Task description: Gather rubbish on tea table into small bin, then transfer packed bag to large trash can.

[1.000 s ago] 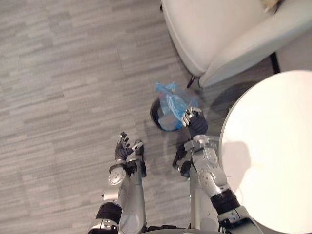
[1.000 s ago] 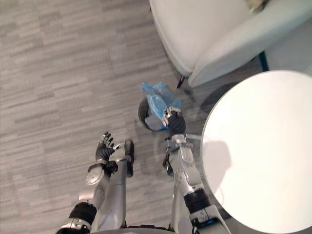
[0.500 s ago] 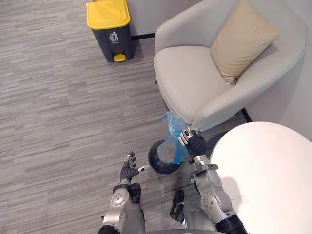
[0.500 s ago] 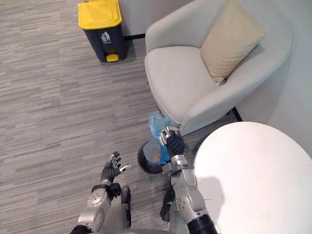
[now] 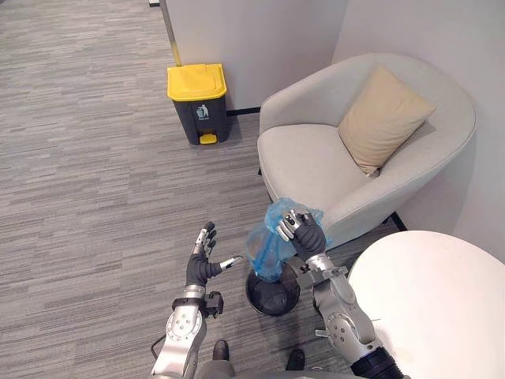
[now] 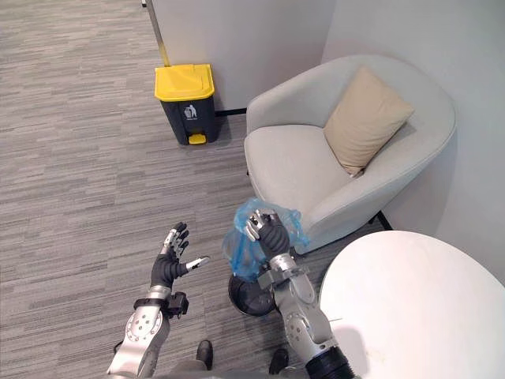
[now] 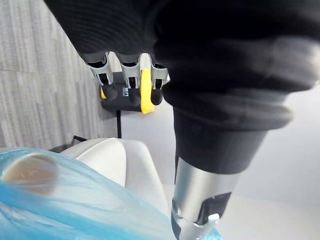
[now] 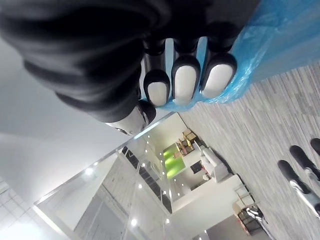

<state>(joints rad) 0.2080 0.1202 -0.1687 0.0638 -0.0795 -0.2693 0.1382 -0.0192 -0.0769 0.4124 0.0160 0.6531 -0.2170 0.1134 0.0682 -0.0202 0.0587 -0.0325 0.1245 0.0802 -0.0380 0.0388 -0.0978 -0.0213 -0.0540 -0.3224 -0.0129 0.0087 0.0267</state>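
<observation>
My right hand (image 5: pixel 303 231) is shut on the gathered top of a blue plastic rubbish bag (image 5: pixel 266 246) and holds it lifted above the small black round bin (image 5: pixel 272 294) on the floor. In the right wrist view the fingers (image 8: pixel 184 83) curl tight round the blue bag (image 8: pixel 265 45). My left hand (image 5: pixel 203 264) hovers open to the left of the bag, apart from it. The large dark trash can with a yellow lid (image 5: pixel 197 102) stands against the wall at the back. The white round tea table (image 5: pixel 430 312) lies at the lower right.
A light grey armchair (image 5: pixel 316 158) with a tan cushion (image 5: pixel 380 118) stands right behind the bag and bin. White walls close off the back and right. Grey plank floor (image 5: pixel 87 181) stretches open to the left, up to the trash can.
The camera has tilted up, bringing the wall and yellow-lidded can fully into view. My right hand has raised the blue bag out of the small bin. The left hand has risen too.
</observation>
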